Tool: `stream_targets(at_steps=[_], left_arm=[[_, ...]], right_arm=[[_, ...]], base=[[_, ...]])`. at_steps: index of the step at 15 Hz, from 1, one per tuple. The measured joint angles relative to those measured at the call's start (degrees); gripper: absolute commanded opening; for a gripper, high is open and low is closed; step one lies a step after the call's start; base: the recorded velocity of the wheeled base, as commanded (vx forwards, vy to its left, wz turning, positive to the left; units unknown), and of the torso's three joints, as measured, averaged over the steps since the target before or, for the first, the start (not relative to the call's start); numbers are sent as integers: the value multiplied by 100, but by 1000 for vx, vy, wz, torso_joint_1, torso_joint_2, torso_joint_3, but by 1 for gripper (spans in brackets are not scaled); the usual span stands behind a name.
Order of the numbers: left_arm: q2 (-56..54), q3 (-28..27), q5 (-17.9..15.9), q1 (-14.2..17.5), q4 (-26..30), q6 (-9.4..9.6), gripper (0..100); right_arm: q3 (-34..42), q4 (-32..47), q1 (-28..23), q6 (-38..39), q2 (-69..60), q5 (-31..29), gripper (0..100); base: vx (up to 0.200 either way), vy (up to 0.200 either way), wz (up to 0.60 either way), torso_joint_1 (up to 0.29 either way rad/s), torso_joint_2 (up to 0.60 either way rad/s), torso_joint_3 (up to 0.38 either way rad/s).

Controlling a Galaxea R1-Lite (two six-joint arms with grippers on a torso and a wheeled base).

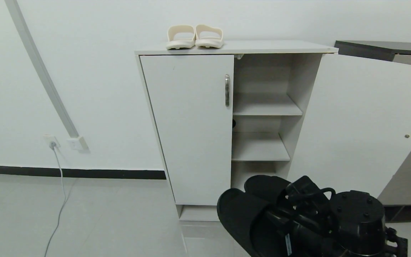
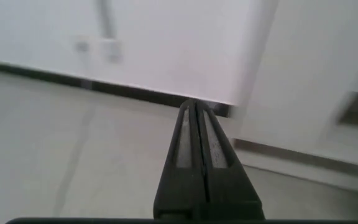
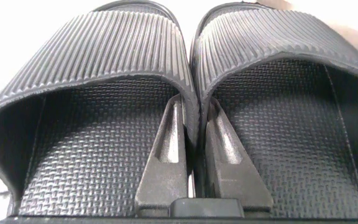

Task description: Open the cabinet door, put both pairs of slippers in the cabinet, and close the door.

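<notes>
Against white wall (image 1: 102, 71), cabinet (image 1: 187, 128) centre frame, right door (image 1: 362, 125) open; right claw (image 3: 194, 102) pinches black slippers (image 1: 239, 214); left claw (image 2: 196, 106) closed, empty.

Bright, soft and even, from above. No glare on the white wall (image 1: 102, 89). Pale grey shade inside the cabinet (image 1: 187, 125), under each shelf (image 1: 266, 107). Weak reflection on the floor (image 1: 102, 214) below the cabinet. Black slippers (image 3: 123, 62) dark, ribs catching light. Upright lines leaning at the head view's sides.
</notes>
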Motion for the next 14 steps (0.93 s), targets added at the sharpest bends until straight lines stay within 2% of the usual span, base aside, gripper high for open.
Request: stream_targets(at_steps=[1,2,4,6,7,8,9,10,11,13,14], left_arm=[[-4,29,-424,0,-50,-33,0],[-6,46,-490,0,34,168,0],[-11,60,-506,138,89,323,0],[-13,60,-600,735,99,460,0],[-13,60,-796,1063,107,517,0],[-13,60,-1293,1225,107,561,0],[-13,60,-1621,1295,111,607,0],[-13,60,-1632,1317,113,640,0],[-22,60,-1625,1212,113,646,0],[-89,60,-1603,761,118,645,0],[-172,60,-1526,695,118,640,0]], right_arm=[[-212,-4,-18,17,99,-197,0],[-395,2,-30,29,207,-416,0],[-711,2,-60,35,441,-739,0],[-844,5,-93,46,614,-774,0],[-872,5,-101,73,680,-797,0],[-920,5,-104,137,734,-866,0],[-985,5,-112,176,789,-961,0],[-1051,5,-118,185,846,-996,0],[-1125,10,-134,185,912,-1011,0],[-1246,18,-154,185,1017,-1015,0],[-1307,22,-149,187,1081,-1031,0]], base=[[0,0,0,0,0,0],[0,0,0,0,0,0],[0,0,0,0,0,0],[0,0,0,0,0,0],[0,0,0,0,0,0],[0,0,0,0,0,0],[0,0,0,0,0,0],[0,0,0,0,0,0],[0,0,0,0,0,0],[0,0,0,0,0,0],[0,0,0,0,0,0]])
